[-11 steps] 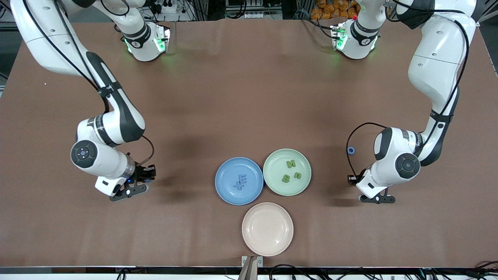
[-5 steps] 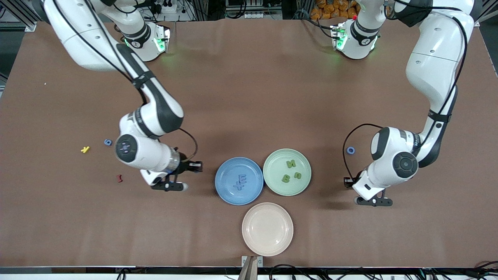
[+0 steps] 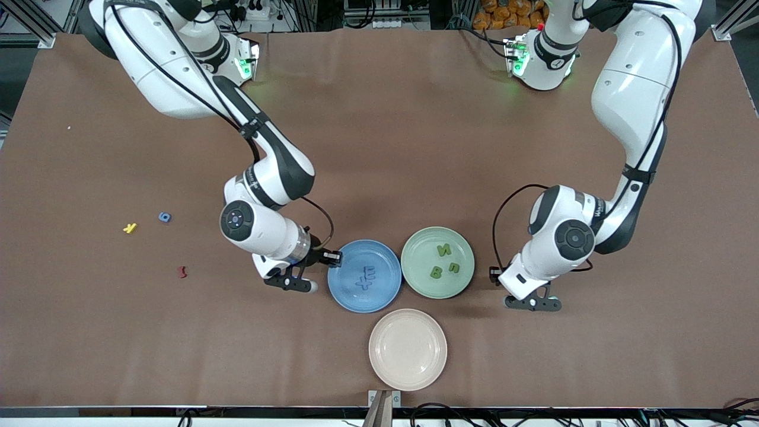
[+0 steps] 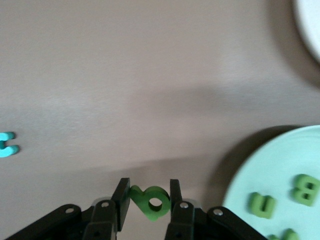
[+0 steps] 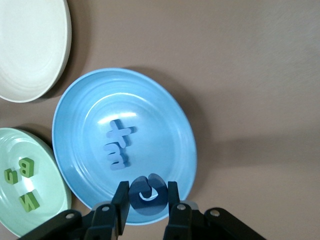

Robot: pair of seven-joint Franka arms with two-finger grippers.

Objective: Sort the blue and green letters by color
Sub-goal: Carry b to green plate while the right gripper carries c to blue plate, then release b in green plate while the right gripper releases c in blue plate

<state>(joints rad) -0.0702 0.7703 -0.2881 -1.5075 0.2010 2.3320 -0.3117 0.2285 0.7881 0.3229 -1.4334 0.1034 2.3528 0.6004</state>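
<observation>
My right gripper [image 3: 314,277] is shut on a dark blue letter [image 5: 147,196] and holds it over the rim of the blue plate [image 3: 350,261], which also shows in the right wrist view [image 5: 150,110]. A blue E and X [image 3: 367,277] lie in that plate. My left gripper [image 3: 522,298] is shut on a green P [image 4: 150,202] over the table beside the green plate [image 3: 421,255]. That plate [image 4: 270,170] holds a green N [image 3: 443,250], B [image 3: 436,272] and U [image 3: 453,267]. One blue letter [image 3: 165,217] lies on the table toward the right arm's end. A blue C [image 4: 7,144] lies on the table in the left wrist view.
A pale pink plate [image 3: 408,349], with nothing in it, sits nearer to the front camera than the two coloured plates. A yellow K [image 3: 130,228] and a dark red piece [image 3: 182,271] lie on the brown table toward the right arm's end.
My right arm has swung from its end of the table to the blue plate with the blue letter. My left arm has moved toward the green plate with the green P.
</observation>
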